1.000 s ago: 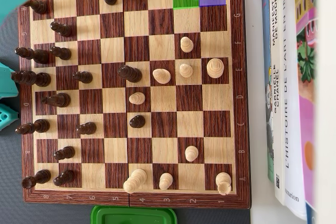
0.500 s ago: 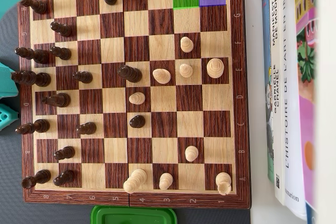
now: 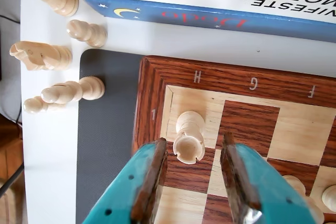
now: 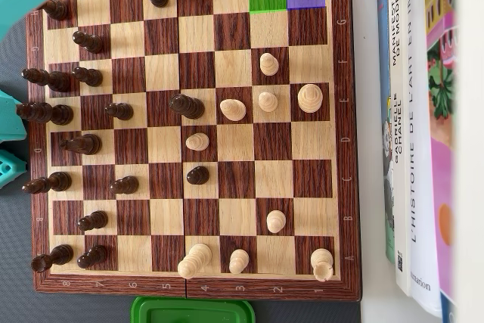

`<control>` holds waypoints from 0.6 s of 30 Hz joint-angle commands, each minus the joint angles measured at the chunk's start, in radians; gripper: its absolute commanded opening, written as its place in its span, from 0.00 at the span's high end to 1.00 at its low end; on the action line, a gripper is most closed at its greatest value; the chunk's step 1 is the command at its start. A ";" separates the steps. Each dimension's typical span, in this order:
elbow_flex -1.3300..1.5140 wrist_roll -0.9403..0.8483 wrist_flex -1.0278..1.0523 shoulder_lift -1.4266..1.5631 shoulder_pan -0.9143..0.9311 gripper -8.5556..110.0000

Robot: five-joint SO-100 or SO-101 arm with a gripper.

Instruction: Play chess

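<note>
Tool released, jaws spread, nothing held. Pale rook stood upright just ahead of tool, nearer left-hand jaw in wrist view, not touching. Chessboard beneath.

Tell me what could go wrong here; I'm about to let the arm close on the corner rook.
1. The light rook stands upright on its square, so a closing finger may topple it.
2. It stands by the board's raised rim; if knocked, it could roll onto the grey mat.
</note>
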 commanded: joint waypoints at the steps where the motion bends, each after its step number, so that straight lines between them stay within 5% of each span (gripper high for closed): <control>1: -0.040 -0.003 -0.006 0.014 0.003 0.79; 18: -0.049 -0.003 -0.049 -0.064 -0.002 0.79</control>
